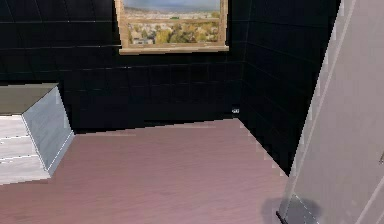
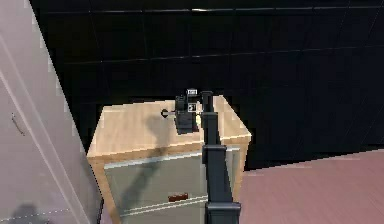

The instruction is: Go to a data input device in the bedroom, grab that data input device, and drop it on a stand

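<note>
Wall (image 2: 250, 60): dark, tiled, behind everything in both views.
Door (image 1: 340, 130): pale panel at the forward view's right edge.
Floor (image 1: 170, 170): brownish boards, bare ahead of the robot.
Stand (image 2: 130, 130): wooden top over grey drawer fronts, against the wall in the arm side view. Judged to be the drop-off surface.
Drawer unit (image 1: 45, 125): white, grey-topped, at the forward view's left.
Window (image 1: 172, 25): wooden-framed, high on the wall.
Arm (image 2: 213, 170): dark bar reaching out over the stand's top.
Gripper (image 2: 168, 114): seen against the stand's top, near its rear middle. Its far end merges into a dark cluster, so I cannot tell whether it holds anything.
Data input device: location cannot be told; no keyboard or remote shape separates from that cluster.
Handling (judgement): likely light, rigid plastic with a smooth casing that could slip. Buttons or keys would be vulnerable.
Hold point (judgement): across the narrow width near the middle, on the casing edges.
Risk (judgement): release low over the top, well in from the edges.
</note>
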